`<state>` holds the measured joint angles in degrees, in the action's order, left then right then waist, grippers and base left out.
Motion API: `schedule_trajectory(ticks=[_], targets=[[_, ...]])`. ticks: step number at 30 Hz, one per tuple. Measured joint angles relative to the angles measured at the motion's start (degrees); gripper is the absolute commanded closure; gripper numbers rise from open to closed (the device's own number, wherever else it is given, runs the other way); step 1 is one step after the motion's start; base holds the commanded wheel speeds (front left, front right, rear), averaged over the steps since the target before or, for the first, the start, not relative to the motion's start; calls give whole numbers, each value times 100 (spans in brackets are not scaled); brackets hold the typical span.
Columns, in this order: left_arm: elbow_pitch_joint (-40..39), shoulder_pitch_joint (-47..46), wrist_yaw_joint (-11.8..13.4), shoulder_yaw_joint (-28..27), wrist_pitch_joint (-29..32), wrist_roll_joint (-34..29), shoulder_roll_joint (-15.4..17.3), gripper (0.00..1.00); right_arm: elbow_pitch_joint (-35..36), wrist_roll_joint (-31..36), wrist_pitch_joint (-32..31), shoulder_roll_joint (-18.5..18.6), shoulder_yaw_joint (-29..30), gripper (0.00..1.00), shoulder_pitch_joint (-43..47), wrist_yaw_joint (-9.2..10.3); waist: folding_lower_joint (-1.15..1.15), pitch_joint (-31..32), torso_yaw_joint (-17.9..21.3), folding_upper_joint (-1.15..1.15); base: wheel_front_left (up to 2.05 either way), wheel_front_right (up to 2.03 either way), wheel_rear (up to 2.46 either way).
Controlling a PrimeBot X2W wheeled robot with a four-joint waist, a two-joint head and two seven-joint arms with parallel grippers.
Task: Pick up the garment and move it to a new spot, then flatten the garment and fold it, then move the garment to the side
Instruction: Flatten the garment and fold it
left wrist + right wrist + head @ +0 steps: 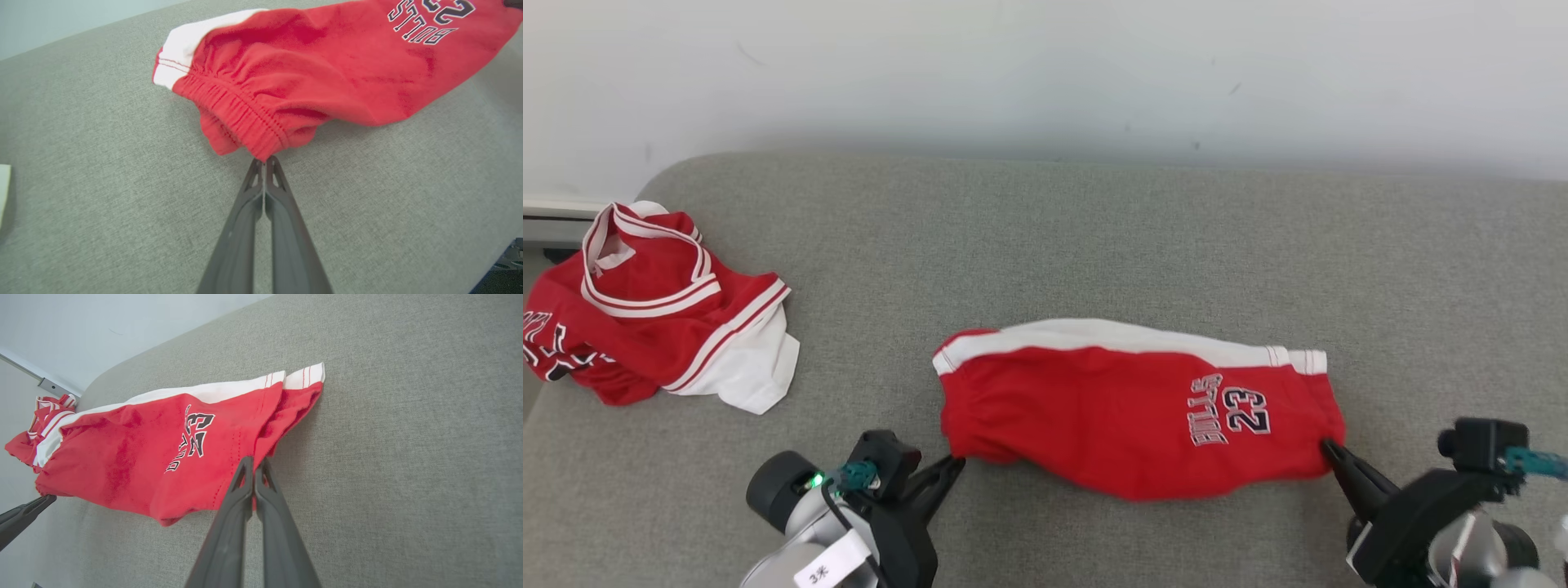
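Observation:
The garment [1127,400] is a pair of red shorts with a white side stripe and "BULLS 23" print, stretched sideways across the grey cushion [1094,245]. My left gripper [956,464] is shut on the waistband's near corner, which the left wrist view shows as gathered elastic [245,122] pinched at the fingertips [264,161]. My right gripper [1327,447] is shut on the leg hem's near corner; the right wrist view has red cloth [163,457] caught between the closed fingers [254,461]. The near edge sags between the two grips.
A crumpled red and white jersey [654,306] lies at the cushion's left end. A pale wall [1045,73] runs behind the cushion. Bare grey fabric spreads behind and to the right of the shorts.

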<state>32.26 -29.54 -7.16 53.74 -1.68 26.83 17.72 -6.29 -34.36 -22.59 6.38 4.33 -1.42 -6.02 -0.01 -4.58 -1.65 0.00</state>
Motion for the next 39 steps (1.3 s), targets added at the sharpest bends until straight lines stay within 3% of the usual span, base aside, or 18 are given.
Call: schedule_trajectory(ticks=[7,11,19,20,21,22,23,33,39], targets=[[-744,309,0,88,534,53,435,100,902,-105,-321,12,241,100,793,257,0,57,45,0,0,0,0],[-1095,530,1,133,838,207,513,100,1213,-145,-520,-1,285,100,968,431,0,41,43,0,0,0,0],[-1482,719,160,134,1399,346,726,100,1422,-145,-851,-12,312,100,1111,701,1,19,27,0,0,0,0],[-1510,720,171,130,1450,347,747,71,1424,-145,-901,-12,309,99,1155,728,1,24,20,1,0,0,0],[-1559,726,222,123,1506,356,768,71,1425,-145,-957,-12,299,99,1189,759,1,26,13,1,0,0,0],[-1616,734,269,107,1545,363,780,15,1428,-145,-1004,-12,285,59,1203,783,1,23,8,1,0,0,0],[-1663,737,293,91,1586,364,784,0,1430,-143,-1049,-10,275,0,1203,808,0,21,4,1,0,0,0],[-1884,1064,756,-169,1870,651,876,0,1349,192,-1319,218,187,0,1287,961,1,170,-32,1,0,0,0],[-2153,1302,1212,-890,1234,1060,757,0,1450,339,-964,285,557,0,1255,1063,1,409,-36,1,0,0,0]])
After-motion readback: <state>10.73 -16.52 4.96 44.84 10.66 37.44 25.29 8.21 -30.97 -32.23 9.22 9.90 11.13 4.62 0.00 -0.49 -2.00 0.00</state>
